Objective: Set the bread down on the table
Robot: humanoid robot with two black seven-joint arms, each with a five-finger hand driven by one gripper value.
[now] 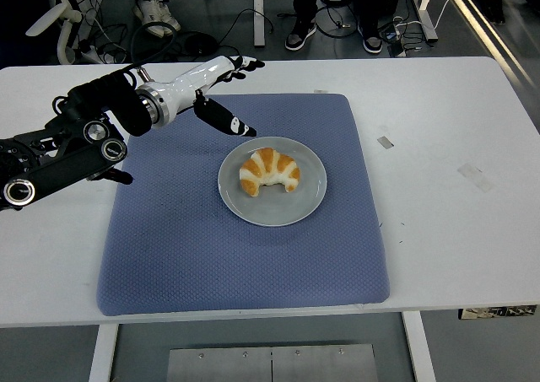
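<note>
A golden croissant (269,171) with white stripes lies on a round grey plate (309,201) in the middle of a blue mat (186,247) on the white table (456,230). My left hand (232,91) has a white back and black fingers. It hovers open above the mat's far left part, just up and left of the plate, with its thumb (229,122) pointing toward the plate rim. It holds nothing. My right arm is not in view.
A small grey tape patch (385,142) and another (473,176) lie on the table right of the mat. People's feet, cables and chair legs show on the floor beyond the far edge.
</note>
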